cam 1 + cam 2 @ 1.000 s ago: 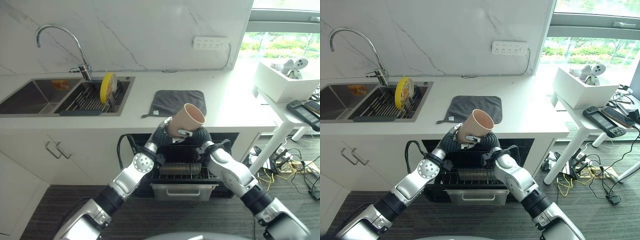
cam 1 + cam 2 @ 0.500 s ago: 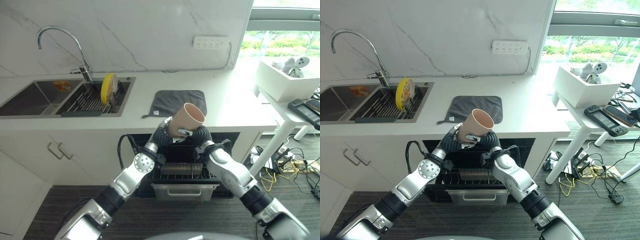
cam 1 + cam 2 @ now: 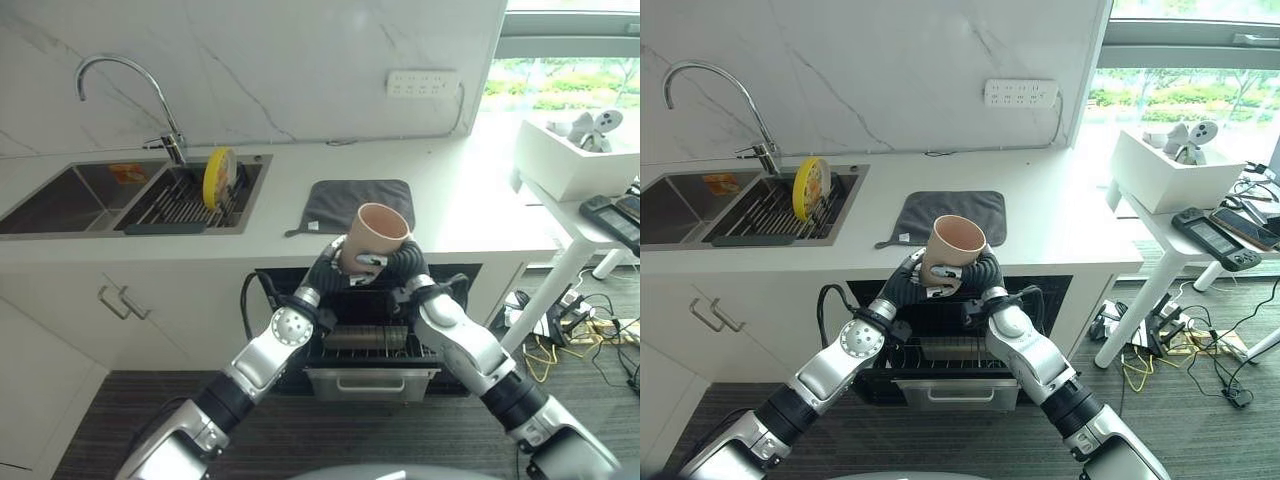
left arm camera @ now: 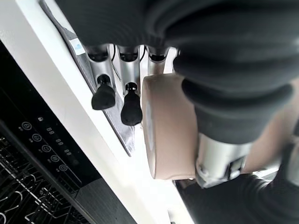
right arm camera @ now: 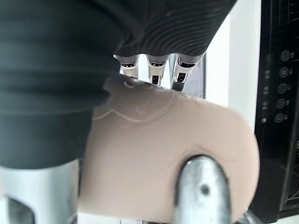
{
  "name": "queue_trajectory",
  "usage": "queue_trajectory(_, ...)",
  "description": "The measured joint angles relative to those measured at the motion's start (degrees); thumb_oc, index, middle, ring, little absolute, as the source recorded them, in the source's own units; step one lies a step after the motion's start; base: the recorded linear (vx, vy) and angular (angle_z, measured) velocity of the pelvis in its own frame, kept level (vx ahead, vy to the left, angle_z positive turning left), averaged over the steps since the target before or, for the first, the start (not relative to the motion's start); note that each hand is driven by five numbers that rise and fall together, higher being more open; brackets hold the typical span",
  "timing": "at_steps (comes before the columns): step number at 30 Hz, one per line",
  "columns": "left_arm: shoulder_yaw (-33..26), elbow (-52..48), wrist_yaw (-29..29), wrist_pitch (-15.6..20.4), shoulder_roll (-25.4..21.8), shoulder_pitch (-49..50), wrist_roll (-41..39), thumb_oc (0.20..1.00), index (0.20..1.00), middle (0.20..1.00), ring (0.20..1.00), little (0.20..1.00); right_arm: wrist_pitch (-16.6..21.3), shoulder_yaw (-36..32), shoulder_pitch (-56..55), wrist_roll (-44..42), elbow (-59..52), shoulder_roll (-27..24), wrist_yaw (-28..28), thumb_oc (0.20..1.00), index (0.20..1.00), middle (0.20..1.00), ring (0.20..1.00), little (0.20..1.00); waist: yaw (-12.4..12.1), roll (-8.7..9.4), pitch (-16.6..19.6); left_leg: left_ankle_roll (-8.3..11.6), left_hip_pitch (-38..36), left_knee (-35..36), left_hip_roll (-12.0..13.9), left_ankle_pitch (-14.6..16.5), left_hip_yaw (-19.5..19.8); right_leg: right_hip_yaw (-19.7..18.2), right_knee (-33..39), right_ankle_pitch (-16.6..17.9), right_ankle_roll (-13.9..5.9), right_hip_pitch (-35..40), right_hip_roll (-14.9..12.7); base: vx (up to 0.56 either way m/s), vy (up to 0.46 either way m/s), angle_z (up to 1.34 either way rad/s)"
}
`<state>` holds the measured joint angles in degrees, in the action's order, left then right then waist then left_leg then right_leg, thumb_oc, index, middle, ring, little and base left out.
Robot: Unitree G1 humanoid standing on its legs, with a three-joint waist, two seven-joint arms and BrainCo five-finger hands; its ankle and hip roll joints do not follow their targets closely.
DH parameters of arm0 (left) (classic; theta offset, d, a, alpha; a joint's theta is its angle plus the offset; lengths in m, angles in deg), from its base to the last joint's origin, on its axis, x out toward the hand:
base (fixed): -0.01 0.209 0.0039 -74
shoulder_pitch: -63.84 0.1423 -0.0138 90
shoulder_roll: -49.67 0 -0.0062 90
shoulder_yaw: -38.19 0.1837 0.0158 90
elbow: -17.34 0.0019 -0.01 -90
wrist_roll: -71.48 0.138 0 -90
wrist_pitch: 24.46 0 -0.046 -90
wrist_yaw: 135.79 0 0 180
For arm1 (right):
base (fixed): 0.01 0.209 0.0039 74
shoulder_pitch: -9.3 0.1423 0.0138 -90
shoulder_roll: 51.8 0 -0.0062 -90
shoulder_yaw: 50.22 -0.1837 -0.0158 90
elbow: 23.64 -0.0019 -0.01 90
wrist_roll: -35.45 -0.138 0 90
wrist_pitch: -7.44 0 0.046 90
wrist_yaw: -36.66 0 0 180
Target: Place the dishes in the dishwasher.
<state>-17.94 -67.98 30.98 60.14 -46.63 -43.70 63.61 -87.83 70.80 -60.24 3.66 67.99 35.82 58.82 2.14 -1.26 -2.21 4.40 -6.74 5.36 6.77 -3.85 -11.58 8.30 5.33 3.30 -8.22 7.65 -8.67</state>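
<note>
Tall beige plastic cup [image 3: 376, 236] sat between both hands above counter [image 3: 470, 215] front edge, mouth tilted up toward wall. Left hand clasped cup, thumb across side. Right hand rested straight fingers on opposite side. Open black dishwasher rack [image 3: 365, 340] lay directly below; next move likely handover to right hand.
</note>
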Motion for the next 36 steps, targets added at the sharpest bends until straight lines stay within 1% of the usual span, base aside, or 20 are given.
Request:
queue_trajectory(2,0.0,0.0,0.1,0.0,-0.2,0.0,0.0,0.200,0.200,0.200,0.200,0.200,0.0,0.0,0.0,-0.9,0.0,-0.1,-0.3,1.000,1.000,1.000,1.000,1.000,0.0,-0.03,0.0,0.00,0.0,0.0,0.0,0.0,0.0,0.0,0.0,0.0,0.00,0.0,0.0,0.00,0.000,0.00)
queue_trajectory(3,0.0,0.0,0.3,0.0,-0.6,0.1,0.0,0.200,0.200,0.200,0.200,0.200,0.0,-0.1,0.0,-2.3,0.1,-0.3,-1.6,0.200,0.200,0.200,0.200,0.200,0.0,-0.02,0.0,0.01,0.0,0.0,0.0,0.0,0.0,0.1,0.0,0.0,0.00,0.0,0.0,0.00,0.000,0.00)
queue_trajectory(12,-0.1,-0.1,0.7,0.4,-1.0,0.1,0.0,0.200,0.200,0.200,0.200,0.200,0.1,-0.2,0.0,-2.0,0.3,-1.5,-3.7,0.200,0.200,0.200,0.200,0.200,-1.2,0.09,0.1,0.02,0.2,0.0,0.0,0.0,0.4,0.4,0.0,0.0,0.02,0.1,0.1,0.00,0.000,0.01)
queue_trajectory(23,-0.2,-0.1,1.8,0.4,-1.6,0.1,0.1,0.200,0.200,0.200,0.200,0.200,0.2,-0.2,0.0,-2.2,0.7,-1.9,-4.9,0.200,0.200,0.200,0.200,0.200,-1.2,0.85,0.1,0.04,0.6,-0.3,-0.1,-0.1,1.4,1.5,-0.3,-0.1,0.01,0.6,0.1,0.00,0.000,0.05)
queue_trajectory(24,-0.2,-0.1,1.8,0.5,-1.7,0.1,0.1,0.354,0.354,0.354,0.354,0.354,0.3,-0.2,0.0,-2.2,0.8,-1.9,-4.9,0.200,0.200,0.200,0.200,0.200,-1.2,0.85,0.1,0.04,0.6,-0.3,-0.1,-0.1,1.4,1.5,-0.3,-0.1,0.01,0.6,0.1,0.00,0.000,0.00)
queue_trajectory(25,-0.1,-0.1,1.8,0.6,-1.7,0.1,0.1,0.548,0.548,0.548,0.548,0.548,0.6,-0.2,0.0,-2.6,0.8,-1.9,-4.9,0.200,0.200,0.200,0.200,0.200,-1.2,0.85,0.1,0.05,0.6,-0.3,-0.1,-0.1,1.4,1.5,-0.3,-0.1,0.01,0.7,0.1,0.00,0.000,0.00)
queue_trajectory(26,-0.1,-0.1,1.8,0.9,-1.7,0.1,0.0,1.000,1.000,1.000,1.000,1.000,0.9,-0.2,-0.1,-3.2,0.8,-1.9,-4.9,0.200,0.200,0.200,0.200,0.200,-1.2,0.85,0.1,0.05,0.6,-0.3,-0.1,-0.1,1.4,1.5,-0.3,-0.1,0.01,0.7,0.1,0.00,0.000,0.00)
queue_trajectory(28,0.0,0.0,2.2,0.9,-1.7,0.1,0.0,1.000,1.000,1.000,1.000,1.000,1.5,-0.1,-0.1,-3.3,0.8,-1.8,-5.7,0.200,0.200,0.200,0.200,0.200,-1.1,0.85,0.1,0.06,0.6,-0.3,-0.1,-0.1,1.5,1.6,-0.3,-0.1,0.01,0.8,0.1,0.00,0.000,0.00)
queue_trajectory(30,-0.1,0.3,2.2,0.8,-1.8,0.8,0.0,1.000,1.000,1.000,1.000,1.000,2.8,0.0,-0.1,-3.3,0.8,-1.5,-6.7,0.200,0.200,0.200,0.200,0.200,-1.1,0.85,0.1,0.07,0.6,-0.3,-0.1,-0.1,1.5,1.6,-0.3,-0.1,0.01,0.8,0.1,0.00,0.000,0.00)
queue_trajectory(33,0.0,1.0,2.4,0.2,-2.0,2.4,-0.1,1.000,1.000,1.000,1.000,1.000,4.0,0.0,-0.1,-3.4,0.6,-1.5,-6.7,0.200,0.200,0.200,0.200,0.200,-1.1,0.85,0.1,0.07,0.6,-0.3,-0.1,-0.1,1.5,1.6,-0.3,-0.1,0.01,0.8,0.1,0.00,0.000,0.00)
queue_trajectory(35,2.2,3.0,3.8,-0.3,-1.8,3.4,0.0,1.000,1.000,1.000,1.000,1.000,5.8,-0.1,-0.1,-5.2,-0.2,-0.9,-6.8,0.200,0.200,0.200,0.200,0.200,-1.0,0.83,0.1,0.07,0.6,-0.1,-0.1,-0.1,1.5,1.6,-0.3,-0.1,0.03,0.8,0.1,0.00,0.000,0.00)
queue_trajectory(36,2.5,3.5,4.1,-0.3,-1.6,3.8,0.0,1.000,1.000,1.000,1.000,1.000,6.0,-0.2,-0.1,-5.5,-0.4,-0.6,-6.9,0.200,0.200,0.200,0.200,0.200,-1.0,0.84,0.1,0.07,0.6,0.0,-0.1,-0.1,1.5,1.6,-0.3,-0.1,0.03,0.8,0.1,0.00,0.000,0.00)
